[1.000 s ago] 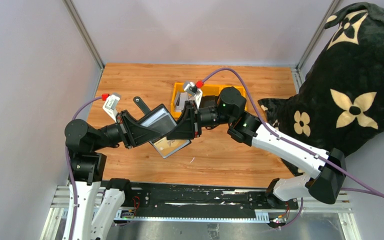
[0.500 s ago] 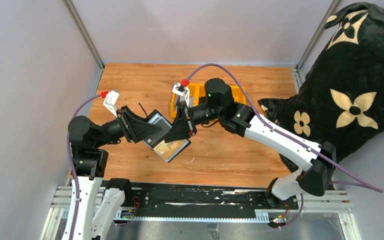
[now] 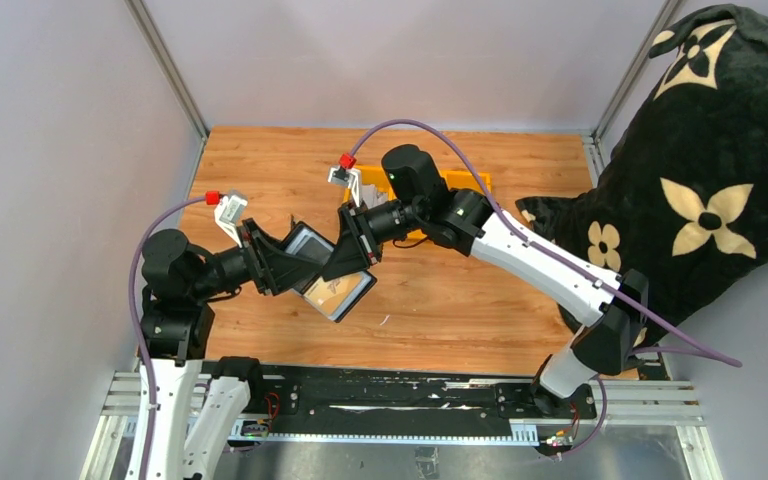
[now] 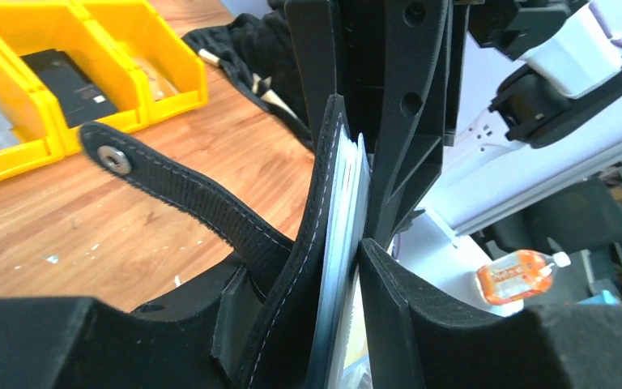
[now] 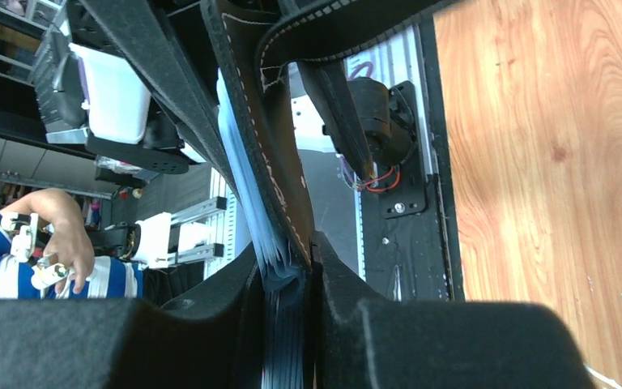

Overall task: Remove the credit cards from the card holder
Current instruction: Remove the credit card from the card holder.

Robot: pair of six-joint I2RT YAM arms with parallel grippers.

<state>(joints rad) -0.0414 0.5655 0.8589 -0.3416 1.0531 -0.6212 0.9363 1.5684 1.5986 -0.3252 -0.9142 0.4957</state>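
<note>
Here, wooden table, grey walls, right gripper clamping card holder, left gripper hold unclear.

So the table is a light-brown wood-grain top with metal rails along its edges. Up at around 1 o'clock there's a set of yellow bins sitting right on the wood. Over at 3 o'clock a big black cloth with cream flower shapes spills onto the right edge. Down near 6 o'clock there's a little pale fleck, too small to make out.
</note>
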